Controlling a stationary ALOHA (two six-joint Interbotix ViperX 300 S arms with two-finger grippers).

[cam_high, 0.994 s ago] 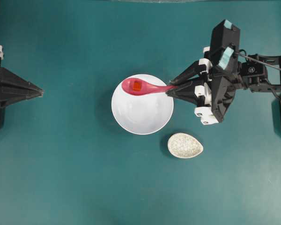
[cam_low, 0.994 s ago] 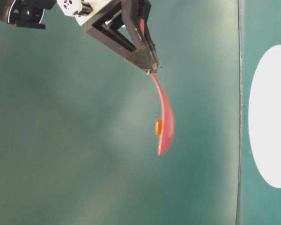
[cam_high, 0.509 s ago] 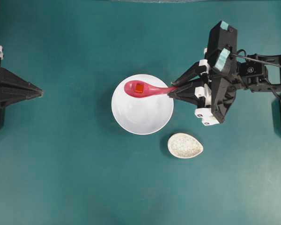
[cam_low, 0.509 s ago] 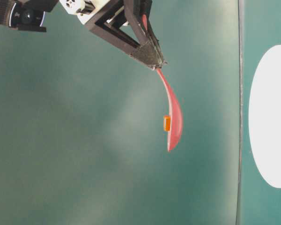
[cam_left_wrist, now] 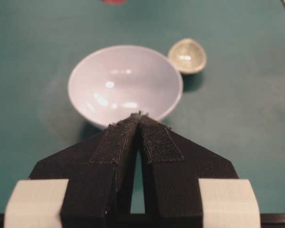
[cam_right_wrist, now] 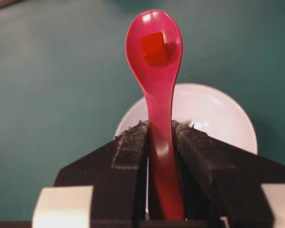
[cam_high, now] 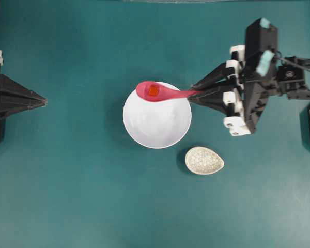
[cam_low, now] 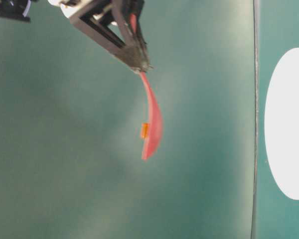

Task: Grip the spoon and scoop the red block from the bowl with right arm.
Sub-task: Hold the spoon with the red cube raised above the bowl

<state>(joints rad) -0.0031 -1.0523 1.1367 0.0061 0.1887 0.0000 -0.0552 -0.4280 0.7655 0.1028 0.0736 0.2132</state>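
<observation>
No words, labels, brand names, numbers or signs can be read in any of the views.

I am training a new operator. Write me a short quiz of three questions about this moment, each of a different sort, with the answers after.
1. True or false: the red block lies in the scoop of the spoon.
2. Which one holds the spoon's handle? A) left gripper B) right gripper C) neither
3. Fill in: the small speckled dish sits on the table beside the white ____.

Key:
1. True; the block rides in the lifted scoop.
2. B; its jaws are shut on the handle, while the left gripper's jaws are shut on nothing.
3. bowl.
</observation>
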